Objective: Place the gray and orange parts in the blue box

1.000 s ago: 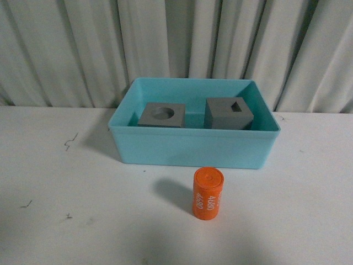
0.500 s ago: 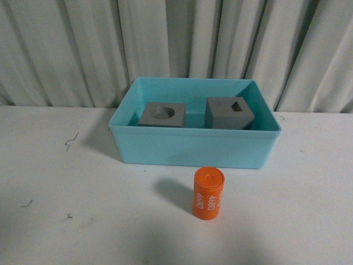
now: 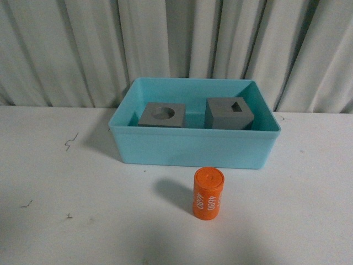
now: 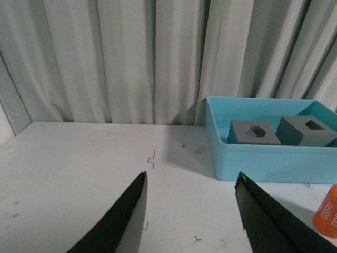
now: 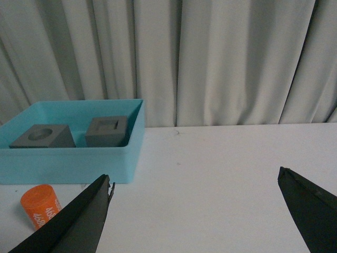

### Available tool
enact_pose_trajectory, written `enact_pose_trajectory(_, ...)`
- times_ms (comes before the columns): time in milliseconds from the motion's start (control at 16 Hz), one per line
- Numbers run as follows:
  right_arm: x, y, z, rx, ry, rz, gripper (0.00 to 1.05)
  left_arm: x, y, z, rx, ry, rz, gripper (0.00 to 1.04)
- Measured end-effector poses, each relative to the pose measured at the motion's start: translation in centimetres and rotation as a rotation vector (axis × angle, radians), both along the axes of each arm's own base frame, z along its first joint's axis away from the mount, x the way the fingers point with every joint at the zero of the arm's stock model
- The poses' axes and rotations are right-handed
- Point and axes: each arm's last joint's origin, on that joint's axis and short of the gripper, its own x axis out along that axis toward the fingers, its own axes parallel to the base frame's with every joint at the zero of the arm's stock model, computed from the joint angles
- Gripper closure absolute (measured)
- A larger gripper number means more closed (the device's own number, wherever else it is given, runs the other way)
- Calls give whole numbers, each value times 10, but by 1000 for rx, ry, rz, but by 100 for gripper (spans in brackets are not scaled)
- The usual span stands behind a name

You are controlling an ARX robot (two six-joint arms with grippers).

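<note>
The light blue box stands at the back middle of the white table. Inside it sit two gray cubes: one with a round hole on the left and one with a rectangular hole on the right. The orange cylinder with white numbers stands upright on the table just in front of the box. No gripper shows in the front view. My left gripper is open and empty, left of the box. My right gripper is open and empty, right of the box and the cylinder.
A pleated pale curtain hangs behind the table. Small dark marks dot the table's left side. The table's far edge meets the curtain right behind the box.
</note>
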Motion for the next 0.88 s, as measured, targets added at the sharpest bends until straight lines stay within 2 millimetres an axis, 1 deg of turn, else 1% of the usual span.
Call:
enact_pose_trajectory(125, 0, 0, 0, 0, 0, 0, 6, 0, 0, 0, 0, 0, 0, 36)
enact_pose_trajectory(188, 0, 0, 0, 0, 0, 0, 6, 0, 0, 0, 0, 0, 0, 25)
enact_pose_trajectory(250, 0, 0, 0, 0, 0, 0, 6, 0, 0, 0, 0, 0, 0, 11)
enact_pose_trajectory(312, 0, 0, 0, 0, 0, 0, 6, 0, 0, 0, 1, 0, 0, 5)
enact_pose_trajectory(375, 0, 0, 0, 0, 0, 0, 6, 0, 0, 0, 1, 0, 0, 8)
enact_pose_trajectory(438, 0, 0, 0, 0, 0, 0, 6, 0, 0, 0, 1, 0, 0, 7)
enact_pose_trajectory(500, 0, 0, -2, 9, 60, -19, 6, 0, 0, 0, 1, 0, 0, 7)
enact_pose_trajectory(562, 4, -4, -1, 41, 329, -93, 6, 0, 0, 0, 1, 0, 1, 7)
enact_pose_trajectory(625, 17, -14, 6, 71, 395, -120, 6, 0, 0, 0, 1, -1, -1, 7)
enact_pose_trajectory(688, 34, -28, 19, 74, 370, -100, 6, 0, 0, 0, 1, 0, 0, 7)
enact_pose_trajectory(750, 53, -41, 32, 38, 339, -36, 6, 0, 0, 0, 1, 0, 0, 7)
enact_pose_trajectory(812, 80, -52, 43, -23, 326, 75, 6, 0, 0, 0, 1, 0, 0, 7)
enact_pose_trajectory(875, 107, -56, 41, -75, 385, 222, 6, 0, 0, 0, 1, 0, 0, 7)
